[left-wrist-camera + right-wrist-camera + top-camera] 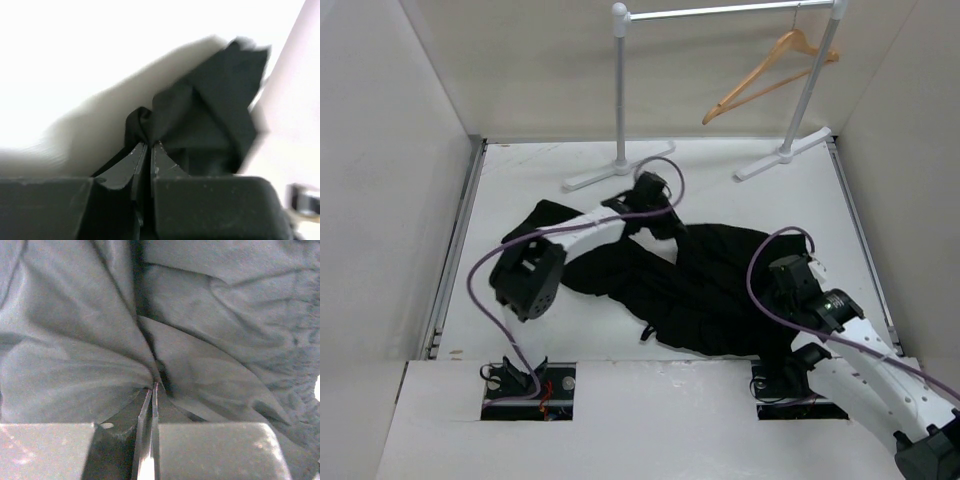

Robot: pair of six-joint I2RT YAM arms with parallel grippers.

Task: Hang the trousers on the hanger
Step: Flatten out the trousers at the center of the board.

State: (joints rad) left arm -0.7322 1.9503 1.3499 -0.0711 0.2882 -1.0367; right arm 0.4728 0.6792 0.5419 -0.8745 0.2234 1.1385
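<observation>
Only overhead shows hanger (760,67), seemingly hung.

The top camera hangs high behind the two arm bases, looking down and forward across the whole table (550,165) to the rail stand (619,90) at the far end. Each wrist camera sits just behind its own fingers (131,162), right up against the black trousers (710,290); the left also catches white table, the right only cloth. All three views share the trousers
</observation>
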